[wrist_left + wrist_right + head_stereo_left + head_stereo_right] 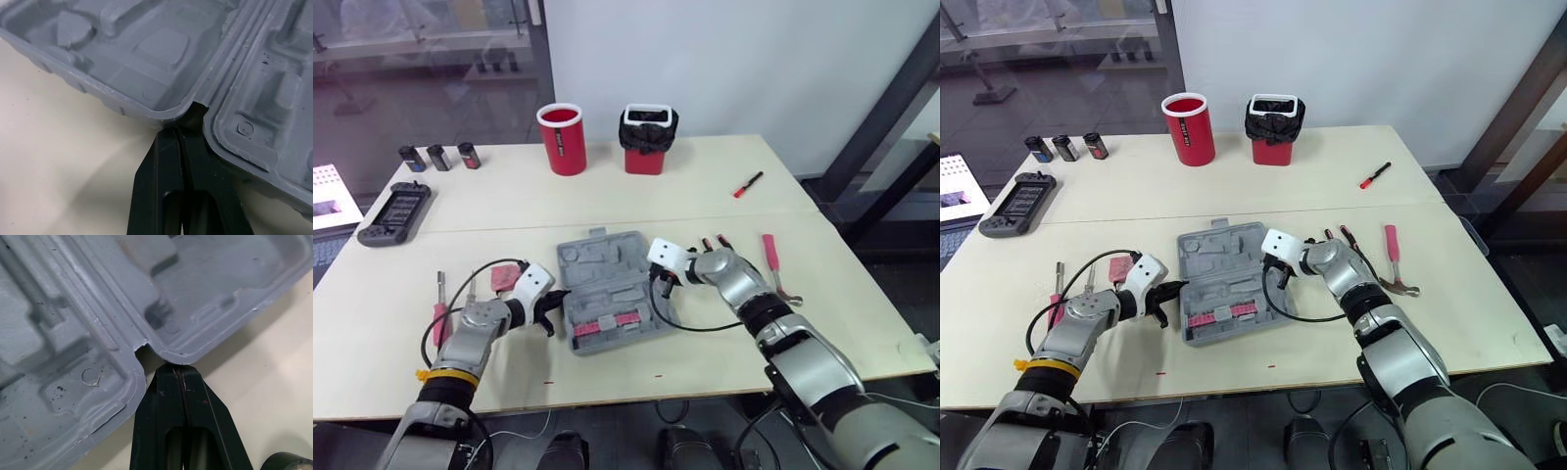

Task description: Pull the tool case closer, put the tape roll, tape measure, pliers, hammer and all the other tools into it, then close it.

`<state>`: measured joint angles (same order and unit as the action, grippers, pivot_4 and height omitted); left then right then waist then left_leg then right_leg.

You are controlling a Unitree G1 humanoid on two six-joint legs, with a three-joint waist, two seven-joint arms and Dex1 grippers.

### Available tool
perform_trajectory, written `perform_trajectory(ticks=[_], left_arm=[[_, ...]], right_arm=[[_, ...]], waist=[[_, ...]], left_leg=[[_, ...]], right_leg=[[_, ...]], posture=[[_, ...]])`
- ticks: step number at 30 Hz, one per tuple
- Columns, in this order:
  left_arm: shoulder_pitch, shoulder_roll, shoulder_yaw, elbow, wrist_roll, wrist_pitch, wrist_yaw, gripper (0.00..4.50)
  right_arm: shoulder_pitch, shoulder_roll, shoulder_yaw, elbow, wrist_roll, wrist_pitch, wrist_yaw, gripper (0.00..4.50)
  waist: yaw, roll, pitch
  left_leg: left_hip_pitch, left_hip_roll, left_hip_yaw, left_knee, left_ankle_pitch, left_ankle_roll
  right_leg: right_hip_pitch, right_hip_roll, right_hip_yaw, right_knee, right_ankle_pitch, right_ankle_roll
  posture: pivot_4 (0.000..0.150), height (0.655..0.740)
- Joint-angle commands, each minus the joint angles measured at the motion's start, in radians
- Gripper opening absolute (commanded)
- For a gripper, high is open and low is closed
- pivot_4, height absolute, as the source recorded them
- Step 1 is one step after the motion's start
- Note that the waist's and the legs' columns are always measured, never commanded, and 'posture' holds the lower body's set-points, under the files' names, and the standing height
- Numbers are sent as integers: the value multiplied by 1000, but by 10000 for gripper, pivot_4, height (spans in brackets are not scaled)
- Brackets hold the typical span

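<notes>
Cream tabletop (724, 196), two boards butted together. Grey moulded tool case (607, 257) lies open and flat at centre near the front edge, both halves showing recessed pockets; a red strip of bits (605, 325) sits in the near half.

Red cup (562, 139) and red bin (646, 140) with a black liner stand at the back. Dark print on the cup is too small to read; no lettering legible on the case.

Black handheld device (396, 213) at far left. Hammer (1391, 245), red handle, lies right of the case, just beyond the right forearm. Pliers (1344, 235), red grips, lie between hammer and case. Red-and-black marker pen well behind them.

Left gripper (180, 131): fingers pressed together, holding nothing, tips poked into the hinge notch on the case's left side, where the two halves meet.

Right gripper (180, 368): fingers likewise pressed flat together, empty, tips right at the hinge notch on the case's right side; actual contact cannot be told
</notes>
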<state>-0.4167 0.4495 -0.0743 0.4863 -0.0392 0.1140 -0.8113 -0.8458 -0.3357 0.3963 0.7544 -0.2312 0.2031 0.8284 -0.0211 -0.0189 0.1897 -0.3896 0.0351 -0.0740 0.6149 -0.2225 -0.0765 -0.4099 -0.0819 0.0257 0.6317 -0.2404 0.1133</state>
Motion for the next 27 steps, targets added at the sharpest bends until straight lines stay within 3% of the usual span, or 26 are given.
perform_trajectory(ticks=[1,8,15,27], left_arm=[[32,1,-52,-14,11,-7,-55,337],[163,60,-39,-170,-26,46,-123,337],[322,112,-26,-335,-64,107,-147,337],[470,137,-15,-475,-98,173,-105,337]], right_arm=[[110,-2,29,-260,23,158,100,0],[313,-55,18,-658,18,443,81,0],[465,-63,23,-895,37,618,46,0],[562,-103,35,-1070,84,767,5,0]], waist=[[0,0,0],[-11,4,-3],[-24,3,-5],[-21,2,-8]], left_leg=[[0,0,0,0,0,0],[0,0,-1,-1,0,0],[1,0,-1,-1,0,0],[1,0,-1,-1,-1,0]], right_leg=[[0,0,0,0,0,0],[0,0,0,0,-1,1],[0,0,0,-1,-3,-4],[1,-1,0,-2,-6,-3]], posture=[[1500,7387],[1500,7387],[1500,7387],[1500,7387]])
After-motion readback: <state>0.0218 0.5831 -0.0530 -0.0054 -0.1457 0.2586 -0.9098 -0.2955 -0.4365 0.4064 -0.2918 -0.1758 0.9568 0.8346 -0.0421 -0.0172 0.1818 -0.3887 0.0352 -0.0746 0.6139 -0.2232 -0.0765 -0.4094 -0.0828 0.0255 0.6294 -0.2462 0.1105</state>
